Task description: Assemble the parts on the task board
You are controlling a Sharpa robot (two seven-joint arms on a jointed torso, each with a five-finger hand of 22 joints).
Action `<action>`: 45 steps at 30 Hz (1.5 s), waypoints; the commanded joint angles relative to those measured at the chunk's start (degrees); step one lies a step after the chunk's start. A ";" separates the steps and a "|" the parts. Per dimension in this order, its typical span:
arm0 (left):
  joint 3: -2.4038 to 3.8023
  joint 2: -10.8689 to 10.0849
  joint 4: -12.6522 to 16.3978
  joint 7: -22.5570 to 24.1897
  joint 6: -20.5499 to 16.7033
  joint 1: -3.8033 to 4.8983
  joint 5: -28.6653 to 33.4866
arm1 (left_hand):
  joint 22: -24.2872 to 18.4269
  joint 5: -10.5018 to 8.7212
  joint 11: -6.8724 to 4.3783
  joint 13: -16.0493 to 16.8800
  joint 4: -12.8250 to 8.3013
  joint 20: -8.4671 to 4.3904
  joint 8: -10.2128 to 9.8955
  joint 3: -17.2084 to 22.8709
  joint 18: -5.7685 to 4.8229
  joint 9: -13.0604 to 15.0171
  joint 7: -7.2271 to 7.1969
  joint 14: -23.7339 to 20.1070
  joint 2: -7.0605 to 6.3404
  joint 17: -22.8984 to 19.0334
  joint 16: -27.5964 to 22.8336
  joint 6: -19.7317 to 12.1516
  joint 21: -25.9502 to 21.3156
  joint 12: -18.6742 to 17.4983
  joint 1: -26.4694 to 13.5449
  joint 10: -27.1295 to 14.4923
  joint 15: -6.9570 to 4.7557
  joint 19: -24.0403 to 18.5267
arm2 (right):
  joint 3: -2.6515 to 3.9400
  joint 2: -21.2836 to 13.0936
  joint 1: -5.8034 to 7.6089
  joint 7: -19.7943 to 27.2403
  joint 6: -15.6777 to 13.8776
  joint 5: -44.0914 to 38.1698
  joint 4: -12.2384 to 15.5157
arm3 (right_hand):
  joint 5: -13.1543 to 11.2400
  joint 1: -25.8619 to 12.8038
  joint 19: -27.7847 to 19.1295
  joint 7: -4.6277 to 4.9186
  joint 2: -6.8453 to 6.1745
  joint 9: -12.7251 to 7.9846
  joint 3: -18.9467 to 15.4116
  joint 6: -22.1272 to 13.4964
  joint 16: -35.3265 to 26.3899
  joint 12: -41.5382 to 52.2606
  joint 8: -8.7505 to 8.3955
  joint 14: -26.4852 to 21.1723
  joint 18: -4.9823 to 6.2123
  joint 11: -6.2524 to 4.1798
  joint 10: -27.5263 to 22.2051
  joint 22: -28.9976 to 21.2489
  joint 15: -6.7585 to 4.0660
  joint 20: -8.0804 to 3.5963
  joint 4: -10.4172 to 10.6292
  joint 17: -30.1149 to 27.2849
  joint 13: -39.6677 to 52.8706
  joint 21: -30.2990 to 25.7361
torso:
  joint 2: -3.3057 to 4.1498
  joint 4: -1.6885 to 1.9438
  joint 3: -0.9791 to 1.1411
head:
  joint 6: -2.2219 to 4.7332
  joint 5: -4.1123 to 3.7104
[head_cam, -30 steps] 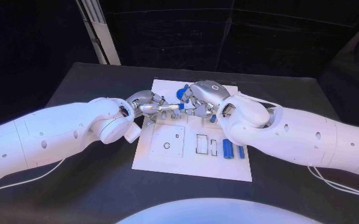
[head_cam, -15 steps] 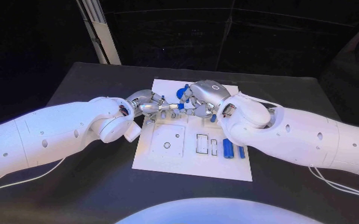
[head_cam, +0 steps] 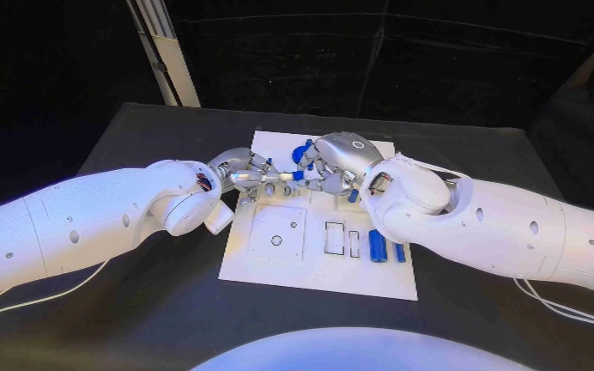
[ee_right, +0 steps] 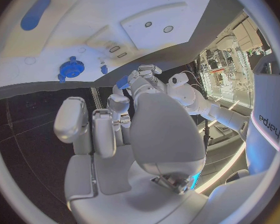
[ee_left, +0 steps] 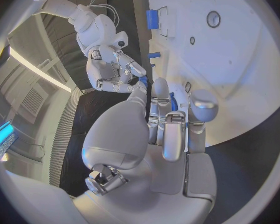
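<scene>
Hands meet fingertip to fingertip over flat white task board (head_cam: 279, 264): left hand (head_cam: 244, 175), right hand (head_cam: 330, 165); grips unclear.

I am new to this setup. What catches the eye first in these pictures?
The two silver hands, left and right, meet fingertip to fingertip above the far half of the white board, with a small blue part between their fingers. Nearer the robot, two blue bars lie side by side on the board, beside the right arm.

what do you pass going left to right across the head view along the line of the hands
left arm -> left hand -> small blue part between the two hands' fingertips -> right hand -> right arm
</scene>
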 commanded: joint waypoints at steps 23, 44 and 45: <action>0.02 -0.02 0.18 0.38 -1.01 0.04 -0.27 | 0.36 0.17 -0.61 -0.18 -0.41 -0.42 0.22 1.25 -1.04 -0.04 -0.51 5.45 -0.34 12.37 0.36 0.05 0.50 -0.11 1.22 0.01 -0.58 0.13 | 0.05 0.00 0.10 1.34 -2.13 -0.77 1.85 | 0.60 -0.16 0.48 -0.62 0.21 0.37 0.58 1.17 0.36 -0.12 0.22 4.42 0.38 -0.06 0.59 0.20 -0.43 -0.04 0.01 7.23 0.05 0.26 | 0.02 0.05 -0.05 | -0.34 0.25; 0.03 -2.50 0.57 1.13 -1.74 0.07 -0.27 | 0.28 0.16 -0.62 -0.19 -0.45 -0.43 0.24 1.38 -1.02 -0.04 -0.51 5.43 -0.40 12.28 0.31 0.07 0.43 -0.12 1.26 0.05 -0.58 0.08 | 0.05 0.42 0.12 -1.38 3.84 -3.98 -0.01 | -0.41 -0.63 0.40 -0.67 -0.01 0.43 0.73 1.38 0.28 -0.39 0.30 4.39 0.39 -0.08 0.66 0.12 -0.47 -0.10 0.14 7.15 0.00 0.21 | -0.06 0.12 -0.11 | -0.64 -0.01; 0.03 -2.93 0.64 1.30 -1.79 0.08 -0.26 | 0.28 0.16 -0.62 -0.19 -0.45 -0.43 0.24 1.38 -1.02 -0.04 -0.51 5.43 -0.40 12.28 0.31 0.07 0.43 -0.12 1.26 0.05 -0.58 0.08 | 0.05 0.59 0.12 -1.68 4.49 -4.45 -0.26 | -0.49 -0.67 0.40 -0.67 -0.04 0.43 0.74 1.38 0.27 -0.44 0.29 4.39 0.39 -0.08 0.65 0.14 -0.48 -0.11 0.15 7.14 -0.03 0.21 | -0.07 0.13 -0.13 | -0.63 -0.01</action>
